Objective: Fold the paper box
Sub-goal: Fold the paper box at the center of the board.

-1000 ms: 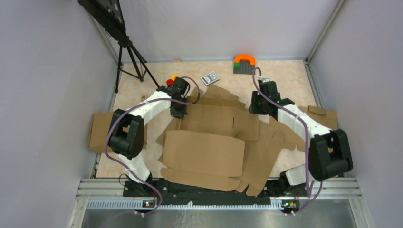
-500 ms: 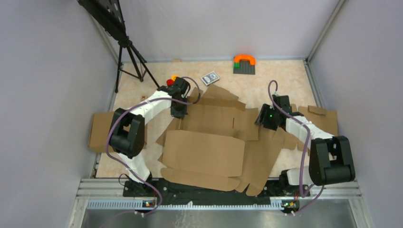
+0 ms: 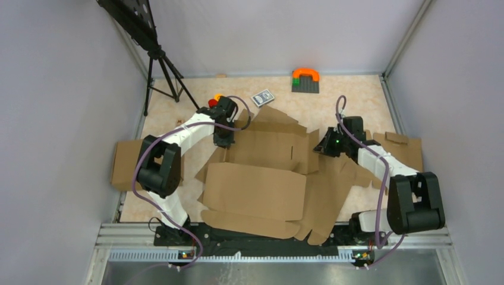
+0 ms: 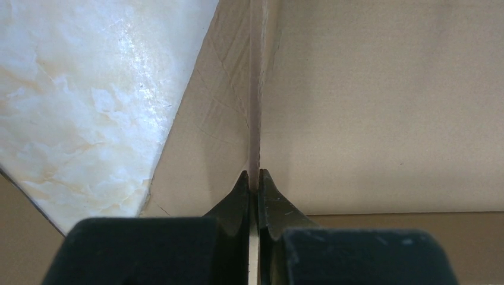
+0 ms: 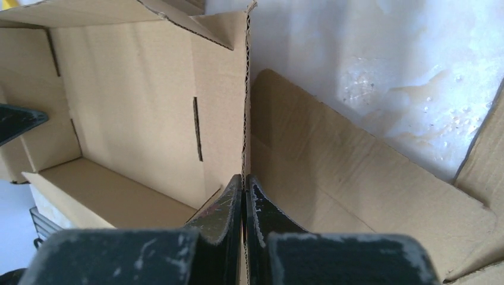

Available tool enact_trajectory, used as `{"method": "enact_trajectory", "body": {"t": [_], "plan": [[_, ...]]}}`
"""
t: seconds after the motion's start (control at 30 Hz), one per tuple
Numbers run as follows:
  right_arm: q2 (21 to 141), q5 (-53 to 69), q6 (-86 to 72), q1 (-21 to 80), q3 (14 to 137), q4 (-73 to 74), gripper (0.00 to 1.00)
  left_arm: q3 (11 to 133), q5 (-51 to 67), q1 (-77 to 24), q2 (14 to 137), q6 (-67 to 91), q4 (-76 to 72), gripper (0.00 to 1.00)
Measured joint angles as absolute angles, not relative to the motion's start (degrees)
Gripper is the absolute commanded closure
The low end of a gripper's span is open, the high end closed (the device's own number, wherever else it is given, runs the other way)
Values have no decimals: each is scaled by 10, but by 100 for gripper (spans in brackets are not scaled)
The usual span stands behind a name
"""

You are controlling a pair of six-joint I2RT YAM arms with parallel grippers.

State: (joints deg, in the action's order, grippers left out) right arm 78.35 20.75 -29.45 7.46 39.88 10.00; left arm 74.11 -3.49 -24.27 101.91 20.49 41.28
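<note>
the paper box lies half-formed mid-desk, its long axis running left to right, with a broad flap spread toward the arm bases. the left tool is clamped edge-on on the upright wall at its left end. the right tool is clamped on the opposite wall. the box sits between them, about equally near each, and the next fold likely depends on the right wall moving while the left is held still.

paper box: brown corrugated cardboard, matt, fluted core showing at cut edges
desk: pale marble-patterned top, smooth, glossy with glare
left gripper: black plastic, matt, smooth
right gripper: black plastic, matt, scuffed with pale scratches
rail at the desk's near edge: bare metal, ribbed, dull sheen
</note>
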Motion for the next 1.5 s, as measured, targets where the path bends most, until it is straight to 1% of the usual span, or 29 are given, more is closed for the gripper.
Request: {"method": "enact_trajectory", "body": {"t": [0.53, 0.73, 0.8, 0.83, 1.27, 1.4, 1.43, 1.47, 1.5], "plan": [[759, 208, -299, 152, 456, 119, 99, 749, -37, -245, 1023, 204, 421, 100], [775, 222, -310, 162, 459, 96, 71, 750, -38, -246, 1025, 204, 421, 100], [781, 232, -314, 164, 459, 84, 58, 750, -37, -247, 1025, 204, 421, 100], [784, 238, -316, 165, 459, 77, 55, 750, -37, -247, 1025, 204, 422, 100], [833, 330, -359, 168, 438, -42, 53, 751, -33, -252, 1025, 204, 422, 100], [848, 347, -365, 168, 438, -63, 55, 751, -33, -252, 1025, 204, 422, 100], [852, 352, -367, 168, 439, -67, 55, 751, -33, -252, 1025, 204, 422, 100], [856, 356, -367, 168, 439, -70, 52, 751, -33, -252, 1025, 204, 422, 100], [859, 359, -368, 168, 439, -75, 47, 751, -33, -252, 1025, 204, 422, 100]]}}
